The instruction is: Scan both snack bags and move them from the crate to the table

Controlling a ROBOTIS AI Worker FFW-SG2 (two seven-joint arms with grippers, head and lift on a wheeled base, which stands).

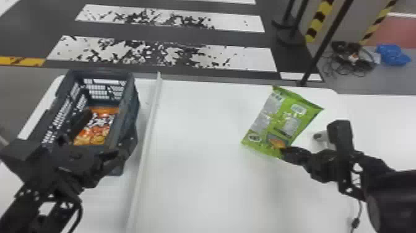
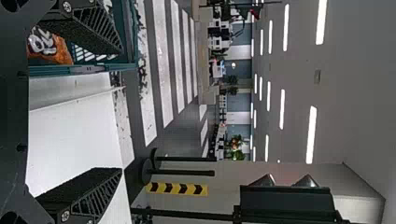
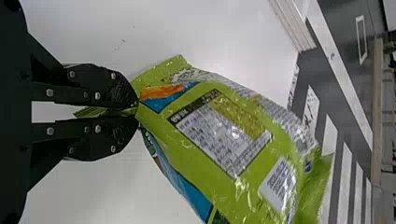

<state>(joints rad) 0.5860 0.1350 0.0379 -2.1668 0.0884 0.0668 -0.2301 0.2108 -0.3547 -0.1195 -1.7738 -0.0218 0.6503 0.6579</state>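
green bag (image 1: 283, 122): over the table (image 1: 201, 161)'s right half, a corner pinched by right gripper (image 3: 137, 111); looks like scan or set-down stage, can't tell which, nor if bag touches table
orange bag (image 1: 99, 127): in crate (image 1: 131, 113), prob. not done
left gripper (image 2: 120, 112): fingers spread wide, at crate's near end, one finger over the inside
next, green bag: show code to scanner if unscanned, else lower flat and let go
next, orange bag: left gripper lines up inside walls, pinches, lifts clear
crate rim: close to left fingers, snag risk; needs straight lift
strip (image 1: 149, 124): runs just beside crate, between it and open tabletop; carry bag above it
white object (image 1: 319, 136): just beside right gripper, maybe scanner; avoid bumping
table middle: wide open room between strip and green bag
table far edge: near green bag's top, don't push outward
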